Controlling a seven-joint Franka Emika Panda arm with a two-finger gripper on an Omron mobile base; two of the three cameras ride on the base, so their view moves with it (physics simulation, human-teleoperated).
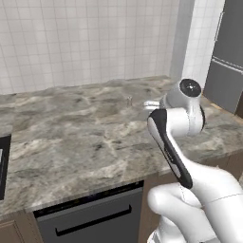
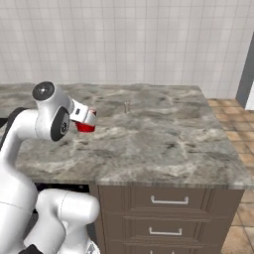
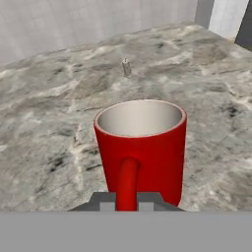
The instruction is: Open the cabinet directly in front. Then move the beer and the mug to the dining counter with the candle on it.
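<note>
While you look along the hand view, you have one red mug (image 3: 141, 150) and one small grey candle (image 3: 126, 67) to count, both over the single veined stone dining counter (image 3: 44, 123). Your gripper (image 3: 127, 203) is closed only to the thickness of the mug's handle, pinched on it, so the mug hangs upright above the slab's near part with its mouth open. From the right base view the mug (image 2: 85, 126) shows just beyond the wrist, and the candle (image 2: 126, 106) stands well apart from it, farther back and to the right. Three drawers (image 2: 168, 200) sit under the counter's right side, one black appliance front (image 1: 90, 216) under its left.
</note>
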